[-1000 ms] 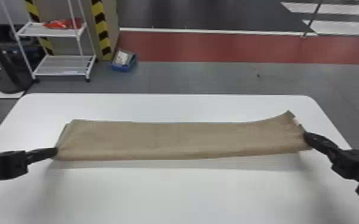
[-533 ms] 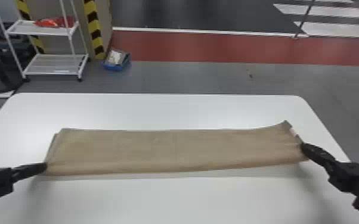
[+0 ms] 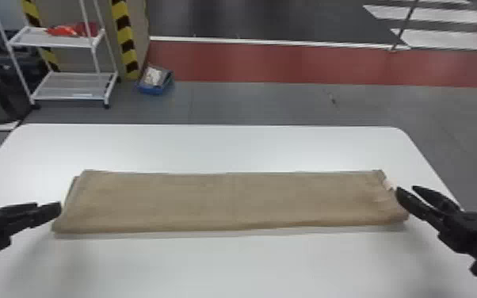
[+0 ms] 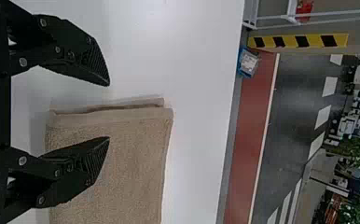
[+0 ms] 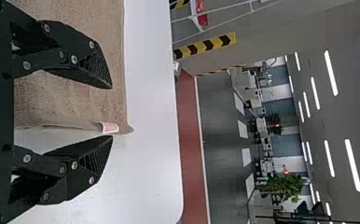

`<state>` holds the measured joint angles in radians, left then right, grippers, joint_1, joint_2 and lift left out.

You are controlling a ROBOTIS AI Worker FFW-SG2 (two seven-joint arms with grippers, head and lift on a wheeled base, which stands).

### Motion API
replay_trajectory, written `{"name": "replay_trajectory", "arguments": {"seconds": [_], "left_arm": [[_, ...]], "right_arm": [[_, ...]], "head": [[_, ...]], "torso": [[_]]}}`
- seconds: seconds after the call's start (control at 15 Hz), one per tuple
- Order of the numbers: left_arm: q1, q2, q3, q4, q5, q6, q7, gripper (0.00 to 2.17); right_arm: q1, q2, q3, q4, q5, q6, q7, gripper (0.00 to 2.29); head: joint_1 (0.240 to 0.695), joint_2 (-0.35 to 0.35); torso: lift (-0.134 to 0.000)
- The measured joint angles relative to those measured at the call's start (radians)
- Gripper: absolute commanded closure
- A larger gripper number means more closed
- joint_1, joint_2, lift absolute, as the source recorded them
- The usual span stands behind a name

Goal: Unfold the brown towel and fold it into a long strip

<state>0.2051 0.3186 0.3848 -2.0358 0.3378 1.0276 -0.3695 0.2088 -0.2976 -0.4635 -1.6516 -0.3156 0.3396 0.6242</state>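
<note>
Leaving the brown towel (image 3: 229,202) lying as a long strip across the lower middle of the head view. Holding the left gripper (image 4: 108,111) spread by the strip's left end, and the right gripper (image 5: 112,112) spread beside the other, at lower right – pinching nothing with either.

Probably nearing completion, and needing mostly a clean withdrawal. Drawing each gripper straight outward before lifting, and going gently near the pinkish label (image 5: 109,127) so as not to flip up the corner. Perhaps first nudging flush the slightly offset layer at the left end – avoiding any lengthwise push, for risk of wrinkling.

Working on a smooth white tabletop (image 3: 229,269). Looking beyond to grey floor (image 3: 269,103) and a red floor band (image 3: 289,63) across the top, with a white shelf rack (image 3: 55,42) and blue bin (image 3: 152,88) standing at upper left.
</note>
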Motion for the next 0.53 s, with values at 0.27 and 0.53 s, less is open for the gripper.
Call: {"name": "replay_trajectory", "arguments": {"seconds": [0.27, 0.53], "left_arm": [[0.035, -0.022, -0.009, -0.061, 0.0, -0.109, 0.065, 0.08], [0.075, -0.067, -0.161, -0.077, -0.056, -0.35, 0.171, 0.08]], "right_arm": [[0.001, 0.001, 0.011, -0.125, 0.016, 0.093, -0.019, 0.05], [0.018, 0.034, 0.12, -0.328, 0.053, 0.221, -0.066, 0.05]], "head": [[0.695, -0.048], [0.695, -0.022]], "torso": [[-0.125], [-0.125]]}}
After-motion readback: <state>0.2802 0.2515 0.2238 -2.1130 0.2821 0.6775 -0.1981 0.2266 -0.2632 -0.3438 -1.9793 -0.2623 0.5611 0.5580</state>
